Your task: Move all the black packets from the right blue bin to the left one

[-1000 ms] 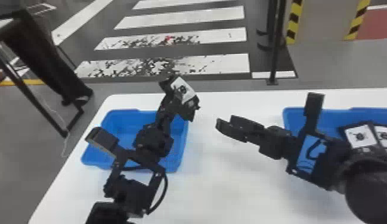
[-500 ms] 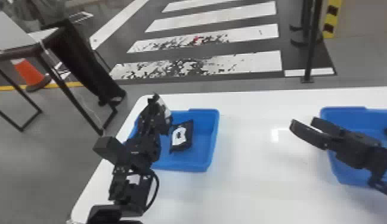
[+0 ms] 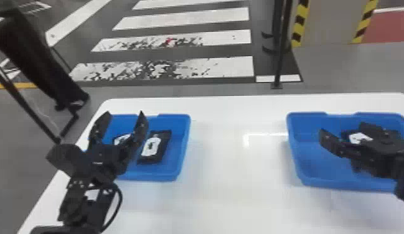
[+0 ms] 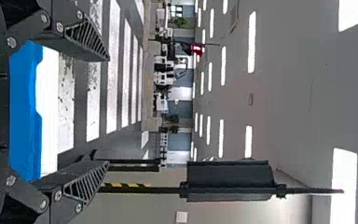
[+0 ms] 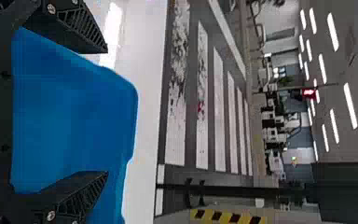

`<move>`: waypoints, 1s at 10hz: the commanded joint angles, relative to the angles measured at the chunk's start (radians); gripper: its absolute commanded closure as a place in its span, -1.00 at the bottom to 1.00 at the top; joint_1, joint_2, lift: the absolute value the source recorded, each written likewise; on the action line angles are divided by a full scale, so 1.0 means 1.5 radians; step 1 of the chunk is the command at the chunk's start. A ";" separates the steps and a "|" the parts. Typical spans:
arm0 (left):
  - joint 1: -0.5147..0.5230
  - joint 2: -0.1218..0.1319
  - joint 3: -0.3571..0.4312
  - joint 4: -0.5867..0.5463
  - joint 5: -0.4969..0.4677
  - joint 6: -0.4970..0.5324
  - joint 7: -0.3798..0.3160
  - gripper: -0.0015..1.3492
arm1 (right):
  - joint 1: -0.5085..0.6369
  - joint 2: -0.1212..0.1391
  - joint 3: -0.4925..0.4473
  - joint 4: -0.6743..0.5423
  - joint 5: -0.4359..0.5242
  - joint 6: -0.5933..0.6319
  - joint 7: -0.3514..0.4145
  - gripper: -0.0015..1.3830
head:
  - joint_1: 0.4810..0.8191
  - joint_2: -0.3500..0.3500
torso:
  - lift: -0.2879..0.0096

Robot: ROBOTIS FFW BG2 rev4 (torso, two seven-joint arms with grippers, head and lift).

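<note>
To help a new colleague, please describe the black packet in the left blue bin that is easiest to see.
On the white table, find the left blue bin. Near its right wall lies a white-labelled black packet. It is almost fully visible; its neighbour only peeks between the fingers of the left gripper.

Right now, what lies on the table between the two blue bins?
Only white tabletop, with a streak of reflected light, lies between the left bin and the right bin, in the head view.

Black packet in right blue bin; partly hidden
</note>
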 commanded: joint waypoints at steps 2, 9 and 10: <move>0.018 0.002 0.012 -0.021 -0.026 0.005 0.000 -0.76 | 0.060 0.008 -0.012 -0.153 0.084 0.157 -0.127 -0.84 | 0.27 0.28 | -0.20; 0.028 0.000 0.014 -0.021 -0.021 0.006 0.000 -0.76 | -0.076 0.004 -0.016 0.099 0.092 0.131 -0.130 -0.84 | 0.27 0.05 | -0.20; 0.030 0.000 0.012 -0.021 -0.019 0.000 0.000 -0.76 | -0.086 0.004 -0.016 0.120 0.086 0.131 -0.129 -0.84 | 0.27 0.05 | -0.20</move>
